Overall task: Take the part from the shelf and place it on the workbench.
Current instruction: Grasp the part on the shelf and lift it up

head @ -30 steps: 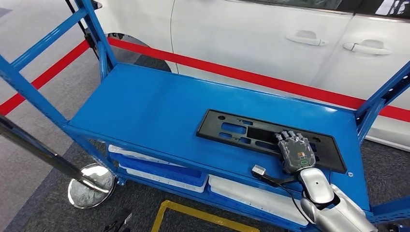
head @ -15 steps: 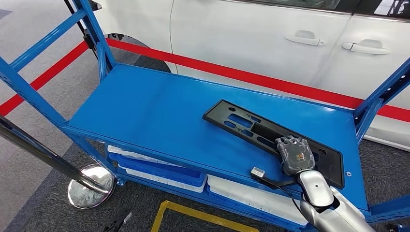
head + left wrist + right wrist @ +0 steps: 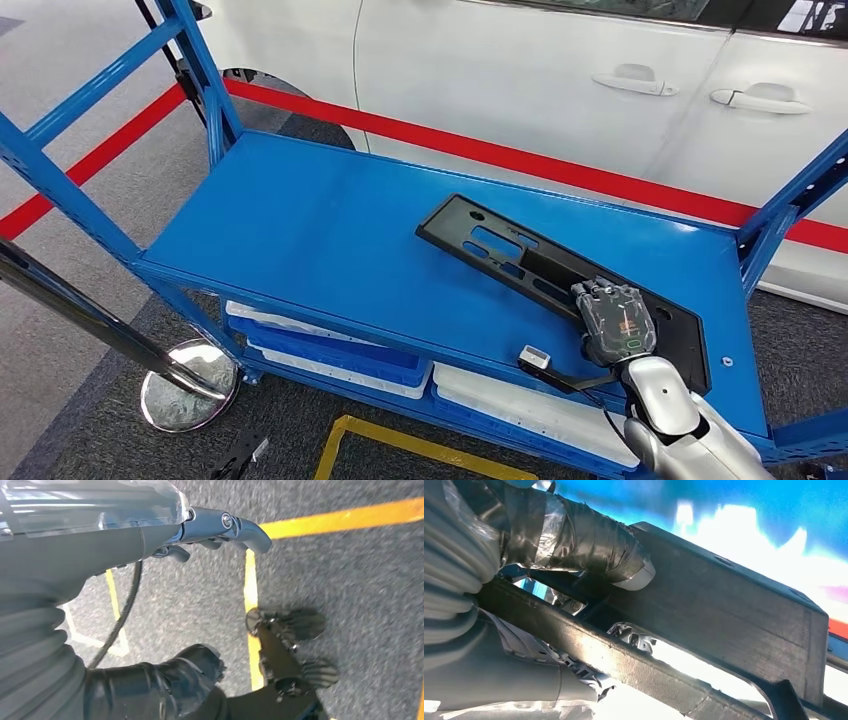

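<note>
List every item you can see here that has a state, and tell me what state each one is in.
black part: on the blue shelf, lying at a slant, near end held
right hand: gripping the black part, thumb pressed against it
left hand: hanging over the floor, holding nothing, fingers curled
car doors: closed

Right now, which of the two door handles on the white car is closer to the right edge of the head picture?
The handle on the rear door; the other handle sits further left, past the door seam.
</note>
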You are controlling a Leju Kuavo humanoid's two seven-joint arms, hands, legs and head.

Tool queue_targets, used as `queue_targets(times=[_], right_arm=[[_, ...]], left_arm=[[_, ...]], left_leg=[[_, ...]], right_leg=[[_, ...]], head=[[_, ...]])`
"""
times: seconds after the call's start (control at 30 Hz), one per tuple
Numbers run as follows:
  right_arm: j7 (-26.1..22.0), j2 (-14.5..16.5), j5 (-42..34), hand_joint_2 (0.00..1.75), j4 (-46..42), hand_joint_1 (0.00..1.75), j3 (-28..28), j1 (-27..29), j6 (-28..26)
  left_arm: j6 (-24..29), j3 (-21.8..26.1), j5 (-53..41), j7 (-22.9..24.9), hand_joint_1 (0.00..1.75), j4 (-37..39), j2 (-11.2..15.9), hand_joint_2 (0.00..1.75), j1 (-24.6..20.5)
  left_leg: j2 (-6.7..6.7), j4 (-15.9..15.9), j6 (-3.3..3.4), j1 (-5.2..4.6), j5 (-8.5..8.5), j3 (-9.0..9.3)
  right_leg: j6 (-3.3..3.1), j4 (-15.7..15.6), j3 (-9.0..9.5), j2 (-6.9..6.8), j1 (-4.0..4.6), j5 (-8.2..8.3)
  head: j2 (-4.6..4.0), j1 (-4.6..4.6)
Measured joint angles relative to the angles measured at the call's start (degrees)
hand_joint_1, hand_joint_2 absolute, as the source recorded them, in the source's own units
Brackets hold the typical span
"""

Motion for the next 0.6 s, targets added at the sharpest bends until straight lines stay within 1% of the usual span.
queue_targets(times=[0.1,0.2,0.47,0.53,0.6], right_arm=[[-1.44,-1.06,-2.6,1.75,-3.59,1.75,-1.85,0.89,-0.88],[-1.82,-1.82,-3.17,1.75,-5.66,1.75,-2.88,1.37,-0.83],[-1.96,-2.41,-3.25,1.75,-7.68,1.75,-3.8,2.23,-0.84],[-2.53,-2.44,-3.83,1.75,-7.89,1.75,-3.93,2.25,-0.88],[-4.14,-2.63,-6.79,1.75,-8.79,1.75,-4.03,2.25,-0.46]], left_arm=[[0.41,0.01,-0.3,-0.9,0.0,0.0,-0.01,1.75,0.11],[0.56,0.03,-0.31,-1.08,0.0,0.0,-0.01,1.75,0.15],[0.65,0.05,-0.33,-1.04,0.0,0.0,-0.01,1.75,0.21],[0.81,0.06,-0.56,-0.44,0.0,0.0,-0.01,1.75,0.19],[1.13,0.07,-0.89,1.08,0.0,0.0,-0.01,1.75,0.18]], left_leg=[[-0.01,0.0,0.01,-0.04,0.0,-0.01],[-0.01,0.0,0.01,-0.05,-0.01,-0.01],[0.0,0.0,0.01,-0.06,0.0,0.0],[0.0,0.0,0.01,-0.06,0.0,0.0],[-0.01,0.0,0.01,-0.06,0.0,-0.01]], right_leg=[[0.0,0.0,0.0,-0.02,-0.05,0.0],[0.01,-0.01,0.0,-0.01,-0.06,0.0],[0.03,-0.01,0.0,-0.01,-0.07,0.02],[0.03,-0.01,0.0,-0.01,-0.07,0.02],[0.04,-0.01,0.0,-0.01,-0.08,0.02]], head=[[-0.01,-0.01],[0.0,0.01],[-0.01,-0.01],[0.0,0.0],[-0.01,-0.01]])
